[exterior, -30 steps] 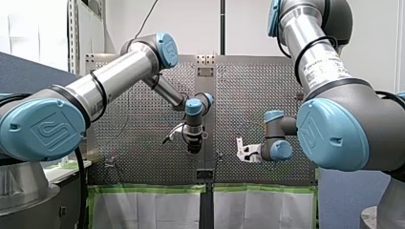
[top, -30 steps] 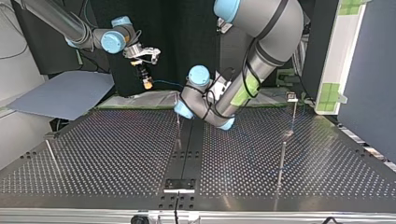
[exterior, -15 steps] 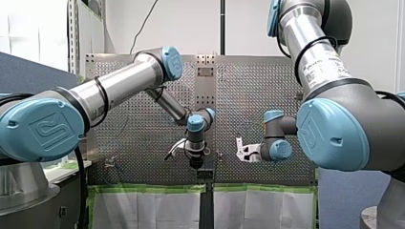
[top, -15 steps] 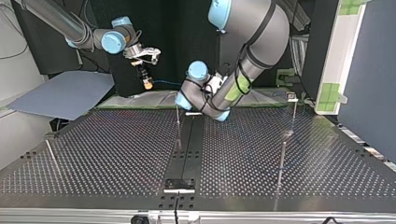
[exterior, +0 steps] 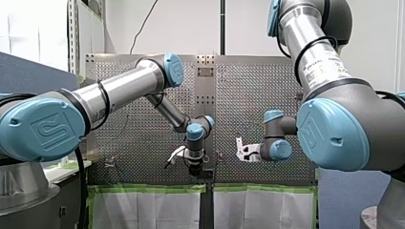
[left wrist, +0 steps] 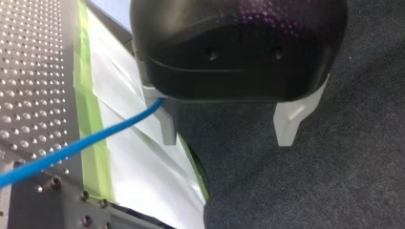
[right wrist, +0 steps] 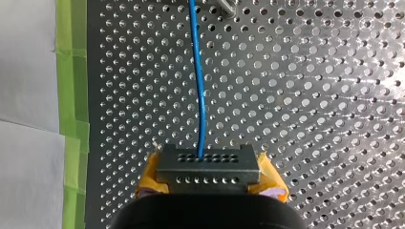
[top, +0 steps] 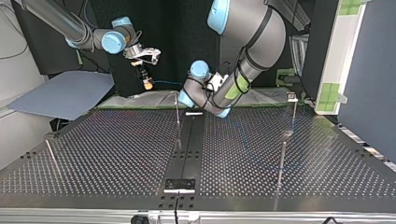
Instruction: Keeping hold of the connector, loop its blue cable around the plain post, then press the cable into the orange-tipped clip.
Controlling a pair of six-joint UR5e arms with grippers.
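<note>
My right gripper [right wrist: 209, 177] is shut on a grey connector [right wrist: 208, 162], its yellow pads at either side. The blue cable [right wrist: 200, 90] runs straight ahead from the connector over the perforated table [right wrist: 310, 95]. In the top view this gripper [top: 147, 84] hangs above the table's far edge at the left. My left gripper [left wrist: 229, 140] is open, with nothing between its pale fingers [left wrist: 168, 130]. The cable [left wrist: 71, 150] passes the outer side of one finger. In the front view it [exterior: 194, 171] sits low at the table's near edge. A thin plain post [top: 178, 116] stands mid-table.
Green tape [left wrist: 90, 143] and white sheets [exterior: 148, 210] line the table edge, with dark carpet [left wrist: 310, 191] beyond it. More thin posts [top: 282, 161] stand at the top view's right, one with a small head [top: 292, 97], and another [top: 51, 156] leans at its left.
My left arm has swung its gripper toward the table's near edge in the front view, away from the camera in the top view. The right arm has held still with the connector.
</note>
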